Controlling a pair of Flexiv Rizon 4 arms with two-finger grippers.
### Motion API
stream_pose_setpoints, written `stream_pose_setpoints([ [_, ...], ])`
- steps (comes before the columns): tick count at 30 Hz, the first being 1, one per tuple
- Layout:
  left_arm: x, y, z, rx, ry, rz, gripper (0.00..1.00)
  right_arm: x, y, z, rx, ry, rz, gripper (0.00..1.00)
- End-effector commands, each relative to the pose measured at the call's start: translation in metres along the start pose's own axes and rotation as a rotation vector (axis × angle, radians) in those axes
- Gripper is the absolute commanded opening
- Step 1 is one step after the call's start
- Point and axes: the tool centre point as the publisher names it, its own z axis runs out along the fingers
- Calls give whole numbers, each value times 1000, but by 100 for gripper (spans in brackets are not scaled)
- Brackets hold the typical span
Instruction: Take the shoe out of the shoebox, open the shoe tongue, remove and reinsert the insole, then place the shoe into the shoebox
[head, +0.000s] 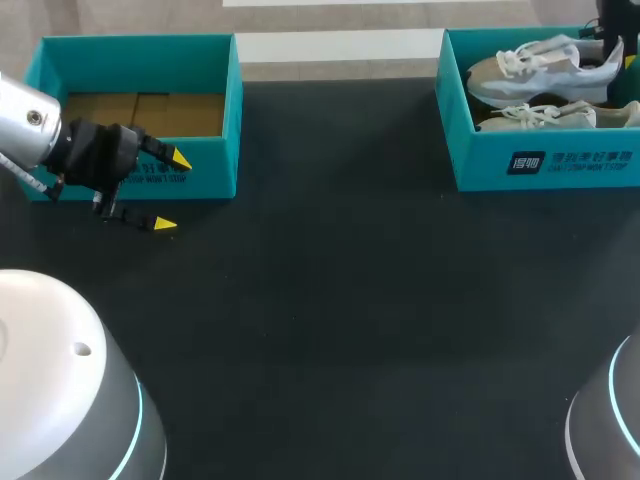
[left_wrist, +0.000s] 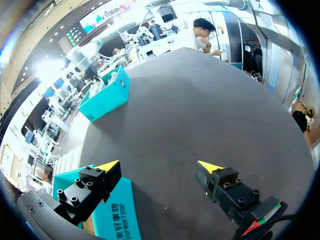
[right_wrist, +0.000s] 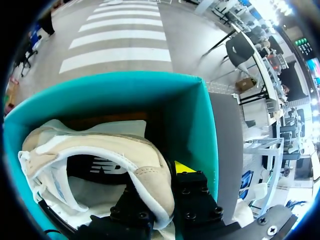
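Dark table, 2 open teal boxes resting on it, left shoebox and right shoebox, well apart.

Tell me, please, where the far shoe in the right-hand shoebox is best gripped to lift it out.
Probably by the heel collar, coming from above. The far shoe lies with its toe toward the table's middle and its heel close to the end wall of the shoebox. The collar stands up as an open padded rim, thin enough to pinch across.
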Motion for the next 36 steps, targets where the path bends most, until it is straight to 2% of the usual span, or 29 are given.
stream_pose_setpoints([
  [1,0,0,0,-3,2,0,100,3,13,9,18,2,4,0],
  [9,0,0,0,-3,2,0,100,8,16,24,11,9,-3,0],
  [29,0,0,0,-3,2,0,100,16,9,49,82,21,-1,1],
  [31,0,0,0,-3,2,0,100,16,9,49,84,24,-3,30],
  [32,0,0,0,-3,2,0,100,16,9,49,84,25,-4,37],
  [36,0,0,0,-3,2,0,100,17,10,46,80,24,-3,42],
])
